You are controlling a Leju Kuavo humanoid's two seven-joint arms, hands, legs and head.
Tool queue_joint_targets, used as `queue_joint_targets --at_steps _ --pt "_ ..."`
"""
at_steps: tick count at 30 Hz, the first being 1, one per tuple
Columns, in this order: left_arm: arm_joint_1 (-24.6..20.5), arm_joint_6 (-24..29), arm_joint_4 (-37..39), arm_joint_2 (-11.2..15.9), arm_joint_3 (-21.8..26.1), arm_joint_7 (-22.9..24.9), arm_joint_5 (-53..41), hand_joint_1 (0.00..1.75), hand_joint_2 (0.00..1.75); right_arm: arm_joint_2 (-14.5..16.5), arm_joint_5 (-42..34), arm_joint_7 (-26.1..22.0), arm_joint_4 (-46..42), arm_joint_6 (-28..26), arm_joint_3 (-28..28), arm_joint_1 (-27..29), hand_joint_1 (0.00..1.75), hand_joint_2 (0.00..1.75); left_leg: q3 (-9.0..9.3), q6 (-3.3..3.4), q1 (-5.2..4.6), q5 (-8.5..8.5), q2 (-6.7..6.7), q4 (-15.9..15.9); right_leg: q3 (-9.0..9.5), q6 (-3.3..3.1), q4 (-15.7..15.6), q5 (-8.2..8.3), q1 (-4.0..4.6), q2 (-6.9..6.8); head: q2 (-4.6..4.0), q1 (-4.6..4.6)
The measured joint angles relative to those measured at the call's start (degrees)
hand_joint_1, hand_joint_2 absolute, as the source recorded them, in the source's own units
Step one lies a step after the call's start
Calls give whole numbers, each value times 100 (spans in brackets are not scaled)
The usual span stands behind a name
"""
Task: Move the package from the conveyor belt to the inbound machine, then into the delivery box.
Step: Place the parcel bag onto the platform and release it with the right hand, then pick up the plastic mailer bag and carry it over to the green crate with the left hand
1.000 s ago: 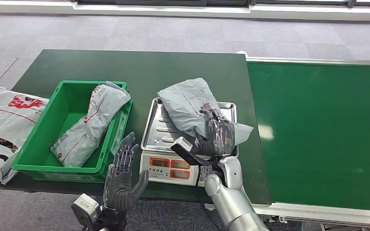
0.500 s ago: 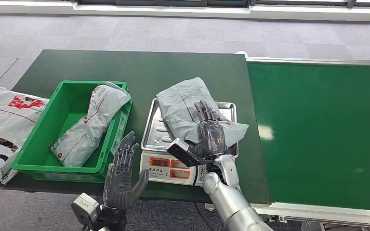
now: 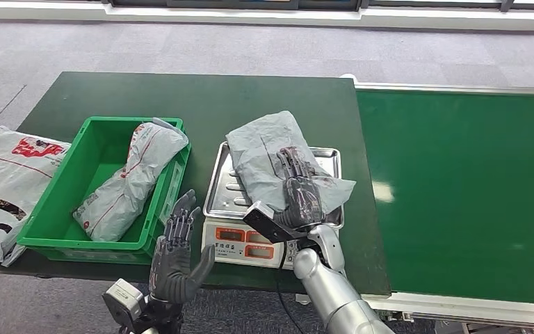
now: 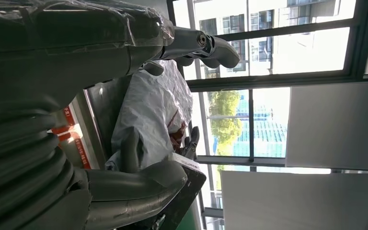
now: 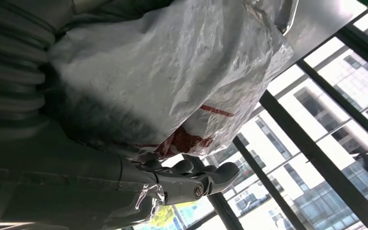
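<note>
One grey package [image 3: 271,156] lies on the scale [image 3: 243,209], long axis toward 11 o'clock; right hand [image 3: 300,195] lies open on its near end, left hand [image 3: 174,254] hovers open at 8 o'clock.

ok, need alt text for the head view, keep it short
The right robot hand lies on a grey package sitting on a metal scale, on a dark green table. To the left, a green bin holds another package; the left robot hand is raised, fingers spread, holding nothing. A green conveyor belt runs along the right.
</note>
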Motion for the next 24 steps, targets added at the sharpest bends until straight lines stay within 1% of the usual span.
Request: queue_joint_targets --at_steps 5,7,22,24 --pt "-21 36 -2 0 0 0 7 0 175 -2 -425 -489 21 499 0 -65 0 0 1 -2 0 1 1 0 0 -1 0 1 1 1 0 0" --pt "-37 36 -1 0 0 0 10 0 175 -2 -510 -586 21 592 0 -85 0 0 1 -2 0 1 1 0 0 -1 0 1 1 1 0 0" --pt "-55 38 0 0 0 0 10 0 175 -2 -552 -630 21 645 0 -100 0 0 1 -2 0 2 1 0 0 -1 0 1 1 1 -1 0" --pt "-57 38 1 0 0 0 10 0 175 -5 -694 -630 -20 687 29 -82 0 0 1 -3 0 2 1 0 0 -1 0 1 1 2 0 0"
